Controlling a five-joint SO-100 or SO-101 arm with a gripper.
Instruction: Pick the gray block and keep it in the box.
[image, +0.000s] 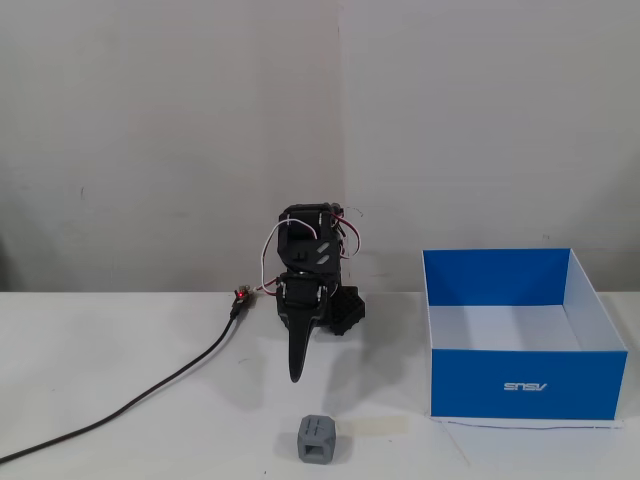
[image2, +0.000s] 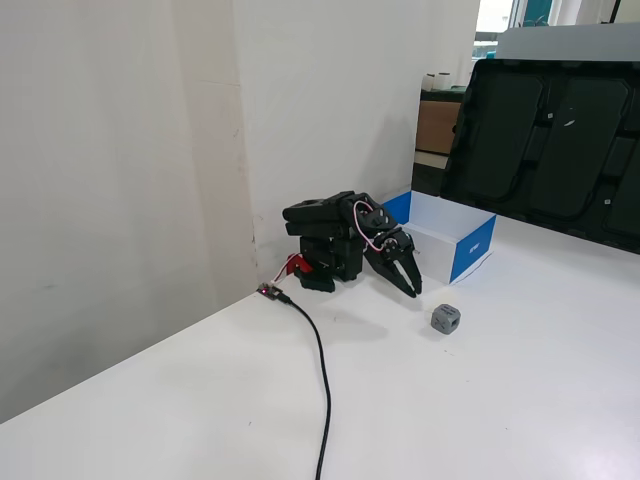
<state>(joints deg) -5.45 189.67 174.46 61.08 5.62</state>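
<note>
The jaws (image2: 411, 287) are slightly parted and hold nothing. The gray block (image: 316, 439) sits on the counter (image: 120, 360) at their 6 o'clock; the box (image: 525, 385) stands at 3 o'clock.

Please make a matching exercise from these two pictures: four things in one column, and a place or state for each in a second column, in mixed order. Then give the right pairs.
Things:
1. gray block
2. box
3. gripper
4. black cable

Places or states:
A. runs across the white table toward the arm's base
B. open-topped, nothing inside
C. lies on the table, outside the blue walls
D. raised above the table, holding nothing

Pairs: 1-C, 2-B, 3-D, 4-A
</note>
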